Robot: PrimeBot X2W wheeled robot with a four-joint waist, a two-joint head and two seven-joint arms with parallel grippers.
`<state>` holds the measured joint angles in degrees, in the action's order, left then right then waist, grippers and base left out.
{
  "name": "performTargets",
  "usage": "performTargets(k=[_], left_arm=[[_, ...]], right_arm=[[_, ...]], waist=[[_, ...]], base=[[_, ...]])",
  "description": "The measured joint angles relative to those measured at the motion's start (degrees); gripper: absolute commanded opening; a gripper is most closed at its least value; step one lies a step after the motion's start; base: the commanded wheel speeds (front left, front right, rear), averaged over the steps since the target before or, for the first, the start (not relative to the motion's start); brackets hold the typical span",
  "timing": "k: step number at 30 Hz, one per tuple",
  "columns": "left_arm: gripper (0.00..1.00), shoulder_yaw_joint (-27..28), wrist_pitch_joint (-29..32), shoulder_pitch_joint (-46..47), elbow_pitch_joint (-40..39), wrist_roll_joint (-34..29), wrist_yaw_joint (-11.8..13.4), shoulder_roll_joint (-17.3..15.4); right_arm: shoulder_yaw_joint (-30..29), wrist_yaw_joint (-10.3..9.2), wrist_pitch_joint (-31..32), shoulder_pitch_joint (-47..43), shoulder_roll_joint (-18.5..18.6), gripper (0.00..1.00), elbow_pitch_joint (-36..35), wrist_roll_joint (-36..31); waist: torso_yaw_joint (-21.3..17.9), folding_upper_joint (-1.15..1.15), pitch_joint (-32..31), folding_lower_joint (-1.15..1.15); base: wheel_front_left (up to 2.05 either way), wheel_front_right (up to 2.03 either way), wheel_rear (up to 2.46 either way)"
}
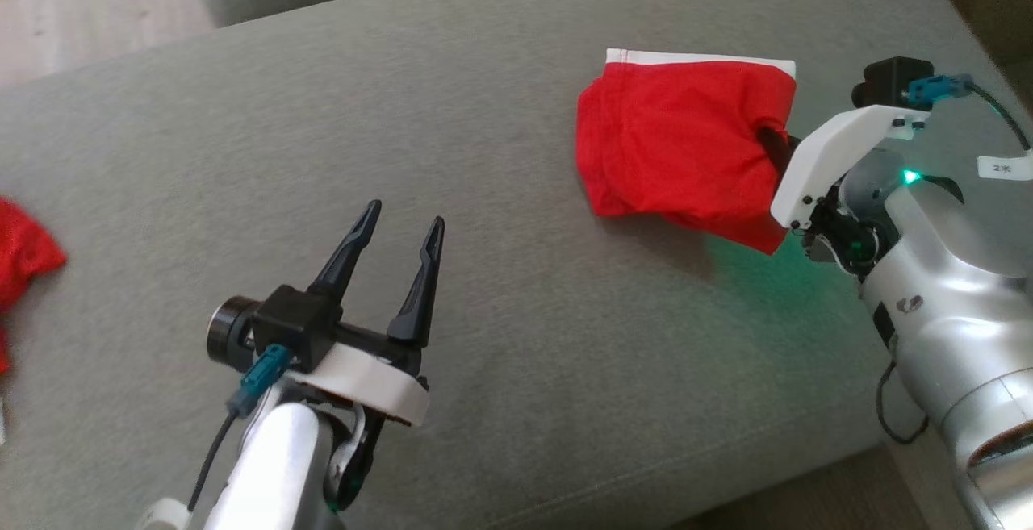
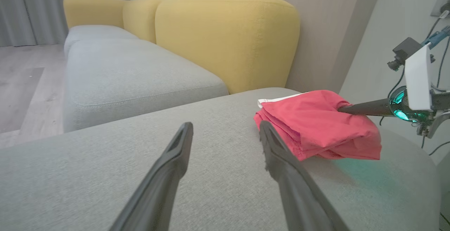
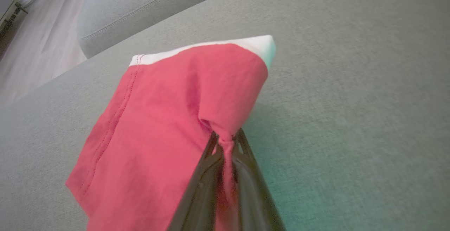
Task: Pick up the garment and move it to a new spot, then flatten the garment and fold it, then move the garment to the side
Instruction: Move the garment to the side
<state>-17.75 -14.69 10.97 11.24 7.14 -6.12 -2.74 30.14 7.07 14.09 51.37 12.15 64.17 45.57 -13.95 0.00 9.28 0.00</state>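
Red cotton, light and floppy by the look of it: the folded garment [image 1: 678, 151] lies toward the right of the grey cushion [image 1: 500, 336]. My right gripper [image 1: 776, 143] is pinched tight on a bunched bit of its right edge, so I reckon the layers will sag apart unless I grab through all of them. The left gripper [image 1: 405, 215] hangs spread wide and empty over bare cushion, well apart from it, and nothing really blocks me, just another red cloth [image 1: 20, 252] at the far left.
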Motion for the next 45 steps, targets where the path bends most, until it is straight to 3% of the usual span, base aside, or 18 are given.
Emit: performTargets(k=[4,8,12,20,26,31,32,33,34,35,41,45], left_arm=[[1.0,-0.23,-0.01,0.25,0.24,-0.13,0.0,0.01],[1.0,-0.57,-0.01,1.42,0.33,-0.43,-0.01,0.01],[1.0,-0.76,-0.01,2.65,0.47,-1.1,-0.36,-0.08],[1.0,-0.66,-0.01,5.87,0.52,-2.02,-0.35,-1.02],[1.0,-0.45,-0.01,6.3,0.22,-2.19,-0.07,-1.47],[1.0,-0.31,-0.01,7.14,0.12,-2.19,0.09,-1.52],[1.0,-0.31,-0.01,7.3,0.11,-2.18,0.09,-1.51],[1.0,-0.32,-0.01,7.36,0.11,-2.16,0.09,-1.49],[1.0,-0.32,-0.01,7.36,0.12,-2.15,0.09,-1.49],[1.0,-0.32,-0.01,7.36,0.12,-2.07,0.09,-1.49],[1.0,-0.29,-0.01,7.33,0.15,-1.87,0.25,-1.2],[1.0,-0.02,-0.01,7.03,0.14,-0.97,0.58,-1.0]], right_arm=[[1.32,0.0,-0.53,0.05,0.01,0.0,0.01,1.31],[2.8,0.0,-1.54,1.34,1.01,0.0,0.11,1.87],[4.65,0.0,-2.72,5.2,4.11,0.0,0.73,1.41],[9.98,0.0,-2.35,16.58,11.58,0.0,6.47,-6.17],[11.6,0.0,0.18,21.2,14.51,0.0,9.34,-9.92],[11.12,0.0,1.98,21.28,14.73,0.0,10.18,-10.45],[10.99,0.0,2.15,21.28,14.74,0.09,10.32,-11.01],[10.98,0.0,2.14,21.28,14.82,0.31,10.4,-11.84],[10.92,0.0,2.09,21.28,15.0,0.82,10.42,-12.68],[10.67,0.0,2.0,21.28,15.16,1.0,10.43,-13.36],[8.1,0.0,-0.94,21.15,15.71,1.0,10.65,-17.72],[6.01,0.0,-6.46,21.15,15.04,1.0,10.71,-20.0]], waist=[[-2.2,0.0,0.42,0.0],[-2.01,0.0,1.74,0.0],[-0.73,0.0,3.96,0.0],[3.22,0.0,9.85,0.0],[5.82,0.0,13.87,0.01],[6.88,0.0,15.23,0.01],[7.01,0.0,15.34,0.01],[7.1,0.0,15.33,0.01],[7.15,0.0,15.23,0.01],[7.18,0.0,15.05,0.0],[7.09,0.0,13.05,0.0],[7.2,0.0,10.6,0.0]], base=[[0.0,0.0,0.0],[0.0,0.0,0.0],[0.0,0.0,0.0],[0.0,0.0,0.0],[0.0,0.0,0.0],[0.0,0.0,0.0],[0.0,0.0,0.0],[0.0,0.0,0.0],[0.0,0.0,0.0],[0.0,0.0,0.0],[0.0,0.0,0.0],[0.0,0.0,0.0]])
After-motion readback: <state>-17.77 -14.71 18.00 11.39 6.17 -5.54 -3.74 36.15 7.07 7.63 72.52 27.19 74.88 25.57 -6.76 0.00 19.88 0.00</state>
